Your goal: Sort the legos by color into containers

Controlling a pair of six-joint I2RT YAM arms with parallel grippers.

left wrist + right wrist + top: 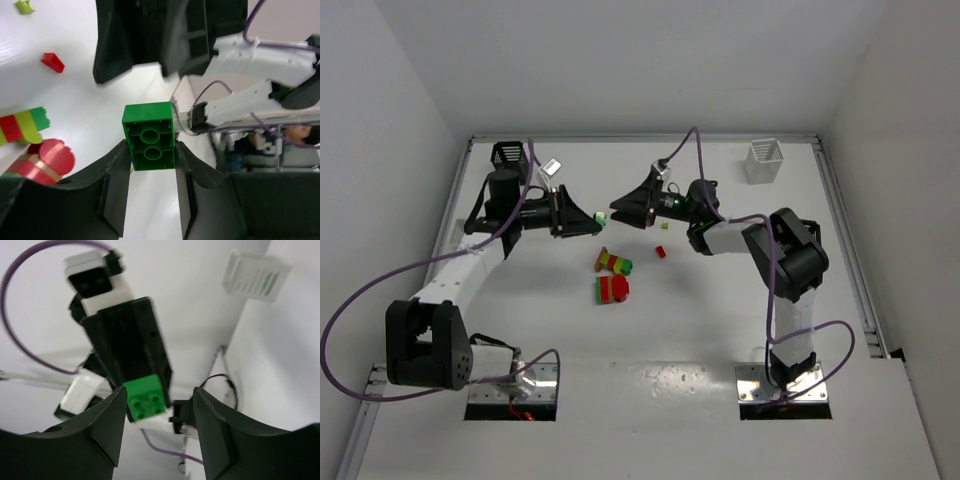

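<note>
A green lego brick (pixel 602 216) hangs in mid-air between the two grippers above the table's middle. My left gripper (pixel 150 150) is shut on it, fingers pressing both long sides of the brick (pixel 149 135), hollow underside facing the camera. My right gripper (pixel 159 395) faces it from the other side, open, with the studded face of the brick (pixel 145 397) close to its left finger and a wide gap to the other. On the table lie a red, yellow-green and green stack (pixel 614 263), a red and green stack (pixel 612 289), and tiny red (pixel 660 251) and yellow-green (pixel 665 226) pieces.
A black basket (pixel 508 155) stands at the back left. A white basket (pixel 763 160) stands at the back right. Purple cables loop from both arms over the table.
</note>
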